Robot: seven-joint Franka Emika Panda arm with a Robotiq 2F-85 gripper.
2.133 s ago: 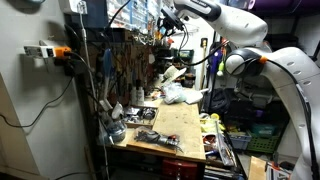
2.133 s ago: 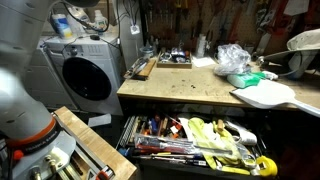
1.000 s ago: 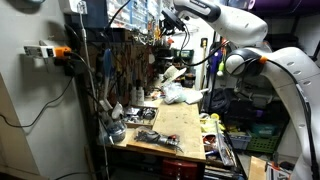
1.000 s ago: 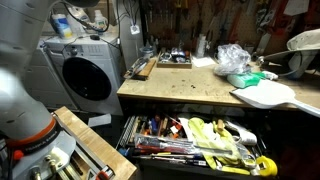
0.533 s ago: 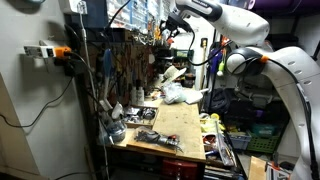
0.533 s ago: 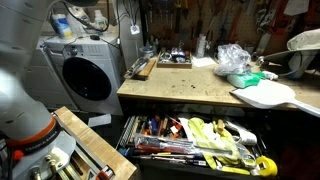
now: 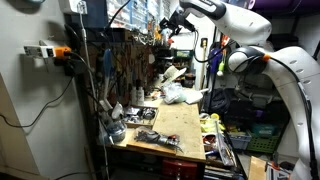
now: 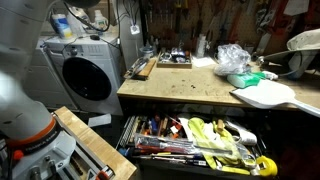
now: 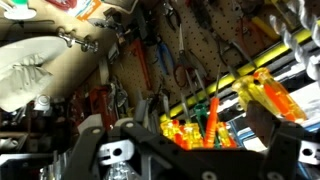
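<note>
Hand [image 7: 170, 27] is up high at the tool wall, well above the bench [image 7: 176, 126]. In the wrist view the hand [image 9: 195, 138] is spread wide with nothing between the fingers [image 9: 90, 148].

Step, as a judgement: a free-air approach to the wall, no contact yet.

Nearest things are the screwdrivers [image 9: 268, 96], just ahead of the hand and across the gap between the fingers. They are packed upright in a rack, with glossy translucent plastic handles in orange, yellow and some green.

Any move closer calls for a slow, square line-up on one handle. They sit tight together, they are smooth and round, and a neighbour could easily be snagged.

Beyond the hand and lower, pliers [image 9: 180, 62] hang on the pegboard [image 9: 232, 30]. They are thin dark metal with long handles, on a perforated board.

Off to one side of the hand is a pale crumpled bag [image 9: 35, 72], soft and wrinkly.

Far below the hand, the bench [image 8: 190, 90] has a flat, worn wood top, and under it an open drawer [image 8: 190, 140] is crammed with tools.
</note>
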